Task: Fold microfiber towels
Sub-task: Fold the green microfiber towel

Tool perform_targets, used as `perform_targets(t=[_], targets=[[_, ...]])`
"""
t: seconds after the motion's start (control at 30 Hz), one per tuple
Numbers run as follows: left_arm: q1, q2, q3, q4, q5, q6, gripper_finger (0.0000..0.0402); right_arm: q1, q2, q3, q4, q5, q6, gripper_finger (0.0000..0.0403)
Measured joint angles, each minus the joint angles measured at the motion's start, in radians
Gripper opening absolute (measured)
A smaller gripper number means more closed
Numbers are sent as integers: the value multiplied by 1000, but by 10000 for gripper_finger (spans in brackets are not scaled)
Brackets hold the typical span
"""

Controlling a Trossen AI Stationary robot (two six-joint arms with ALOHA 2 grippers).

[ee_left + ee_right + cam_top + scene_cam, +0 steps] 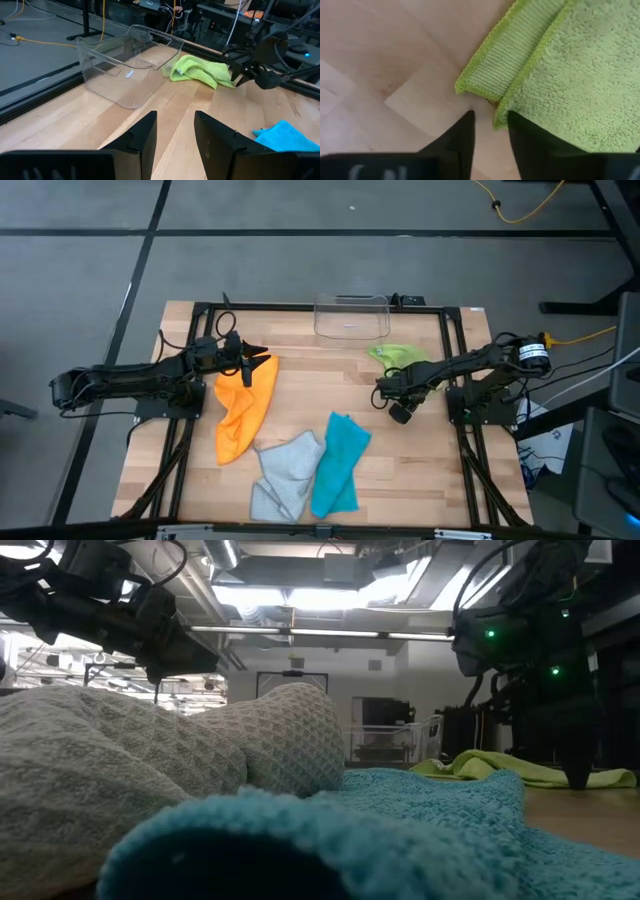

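Beside clear bin (351, 316), green towel (398, 355) on bench (300, 395); right gripper (490, 122) at its corner, fingers apart, nothing clamped. Left gripper (175, 132) over orange towel (245, 407), fingers apart, empty.

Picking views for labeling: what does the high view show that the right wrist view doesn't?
High view only: orange towel, grey towel, teal towel, clear bin, left gripper over the orange towel's far end, both arms.
Right wrist only: the green towel's layered, hemmed corner lying just beyond the right gripper, fingers slightly apart, nothing between them.
Shared: green towel, right gripper, wooden table.
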Motion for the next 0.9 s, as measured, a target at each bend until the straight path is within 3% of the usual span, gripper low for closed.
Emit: perform_targets(t=[0.23, 0.43, 0.7, 0.9], targets=[[0, 0, 0, 0, 0, 0, 124, -2, 4, -2, -35, 39, -52, 11], [0, 0, 0, 0, 0, 0, 124, 11, 4, 87, -216, 99, -53, 4], [0, 0, 0, 0, 0, -3, 124, 38, 3, 332, -442, 264, -104, 2], [0, 0, 0, 0, 6, -136, 124, 93, -2, 545, -491, 344, -162, 2]])
